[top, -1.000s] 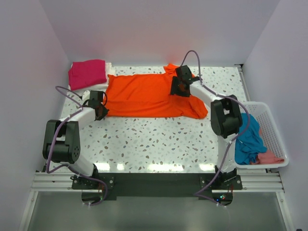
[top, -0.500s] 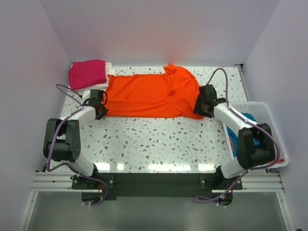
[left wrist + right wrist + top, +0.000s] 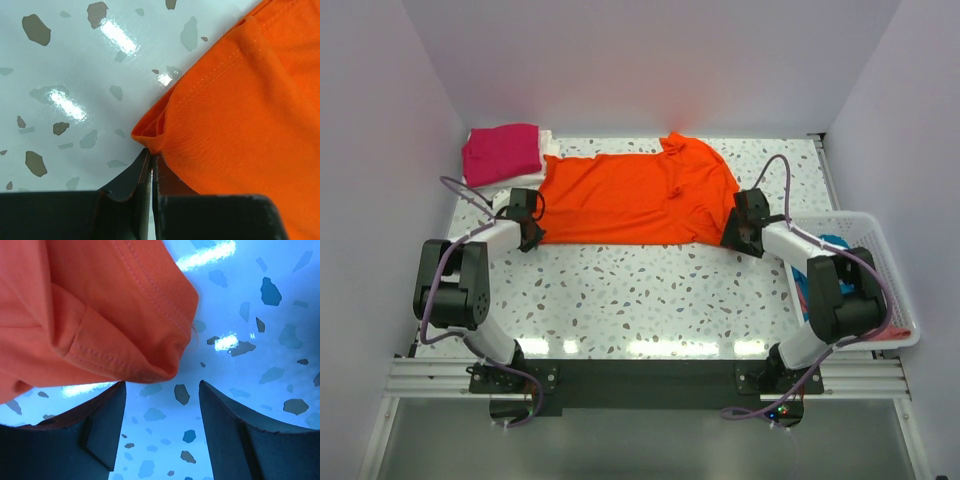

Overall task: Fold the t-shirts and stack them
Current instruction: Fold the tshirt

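shifted right, my open right hand faces the orange t-shirt at its lower-right corner; left hand grips the lower-left corner.

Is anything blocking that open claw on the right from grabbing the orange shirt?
Nothing visible. The right gripper is open right at the hemmed corner of the orange t-shirt, and only bare speckled table shows between its fingers and the cloth.

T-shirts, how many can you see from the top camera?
5: orange one spread on the table; magenta one folded atop a white one, far-left corner; teal one and salmon one in the basket, mostly hidden, so more may lie there.
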